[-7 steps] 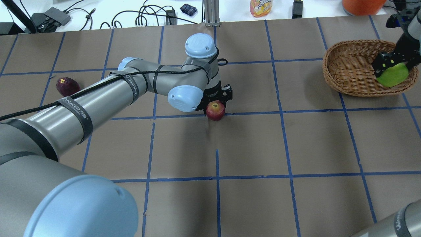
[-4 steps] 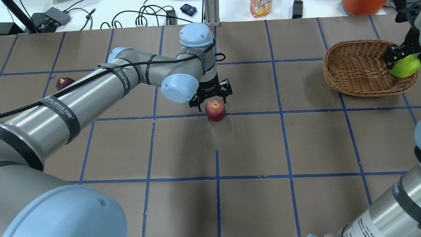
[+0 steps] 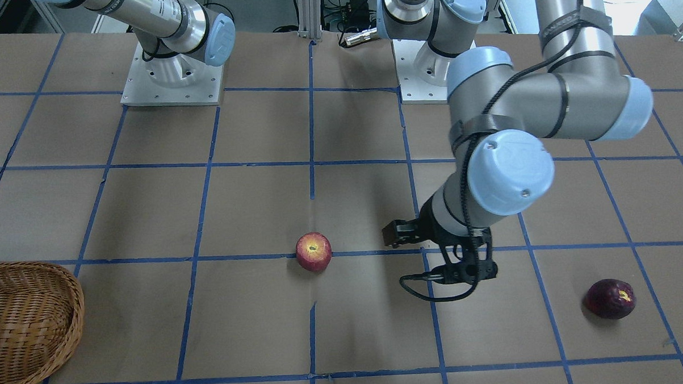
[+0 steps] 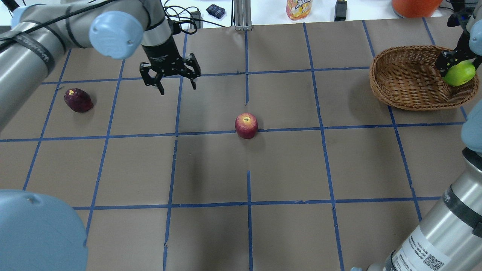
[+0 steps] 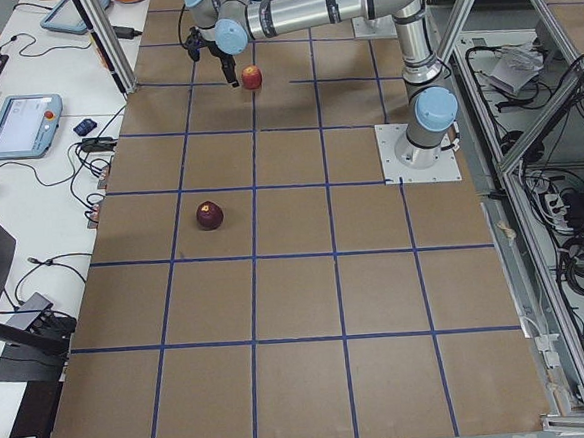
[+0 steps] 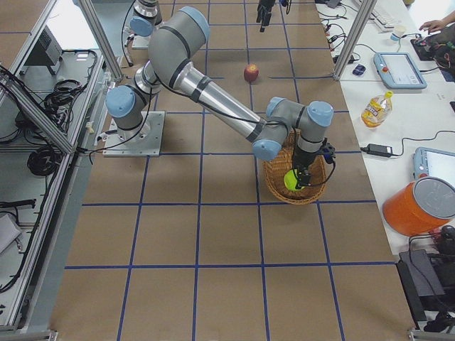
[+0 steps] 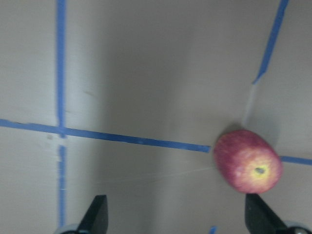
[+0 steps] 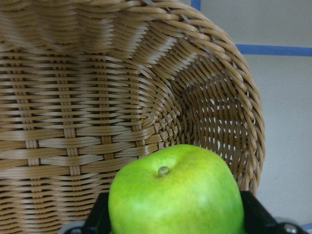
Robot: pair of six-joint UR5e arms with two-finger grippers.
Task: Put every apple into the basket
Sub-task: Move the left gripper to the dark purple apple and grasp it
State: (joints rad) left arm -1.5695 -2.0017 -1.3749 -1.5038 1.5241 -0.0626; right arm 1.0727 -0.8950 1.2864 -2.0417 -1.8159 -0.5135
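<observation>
Overhead, left gripper (image 4: 178, 89): is hovering above the tabletop (image 4: 286, 169) with its jaws spread wide and gripping nothing, between the maroon apple (image 4: 78, 100) and the red apple (image 4: 246, 125).
Overhead, right gripper (image 4: 453, 67): its jaws are pinching the green apple (image 4: 460, 73) over the right-hand side of the basket (image 4: 373, 77).
Front-facing, red apple: is lying on a blue tape line (image 3: 150, 259) near the tabletop centre, well apart from the basket at the lower left corner.
Front-facing, maroon apple: is lying at the view's right, with the left gripper between it and the red apple.
Exterior left, maroon apple: is resting alone on the tabletop, while the red apple is sitting farther off, near the left gripper.
Exterior right, green apple: is hanging in the right gripper inside the basket's outline, close to its rim.
Left wrist, jaws: the tips are standing wide apart, and the red apple is lying ungripped on the tabletop near the right-hand tip.
Right wrist, green apple: is sitting clamped between the jaws, stem toward the camera, with the wicker wall behind.
</observation>
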